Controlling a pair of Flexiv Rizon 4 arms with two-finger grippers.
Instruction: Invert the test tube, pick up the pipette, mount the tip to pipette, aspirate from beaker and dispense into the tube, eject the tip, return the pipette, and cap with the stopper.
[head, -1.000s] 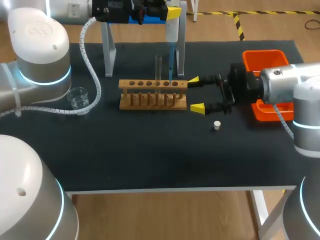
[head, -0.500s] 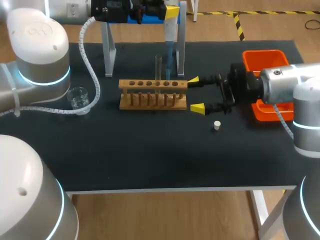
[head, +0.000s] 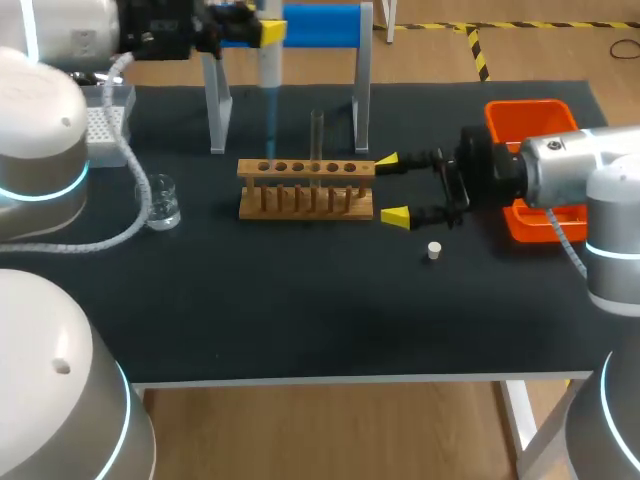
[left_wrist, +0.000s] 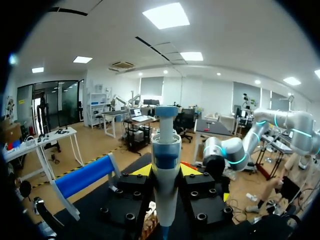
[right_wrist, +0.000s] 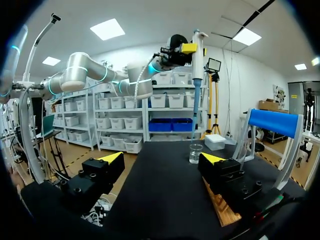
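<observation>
Yellow-tipped left pincer (head: 258, 25) is clenched on the pipette (head: 268, 70), long axis vertical, blue tip (head: 270, 125) pointing straight down. In the head view the tip's end hangs over the left end of the wooden rack (head: 305, 190), above the holes and, as far as I can tell, not in one. The test tube (head: 317, 135) stands upright in the rack at 3 o'clock from the tip, near but apart. The beaker (head: 160, 200) sits on the surface (head: 300, 300) at 8 o'clock from the tip, past the rack's left end and farther off than the tube. Can't tell if the tip holds liquid. My read: if empty, go toward 8 o'clock, then plumb down into the beaker; if loaded, go toward 3 o'clock and centre on the tube mouth. It's the left arm's job either way. Right pincer (head: 392, 187) is released and empty, just off the rack's right end, with the stopper (head: 433, 250) at its 5 o'clock, so it's the nearer arm for capping.
</observation>
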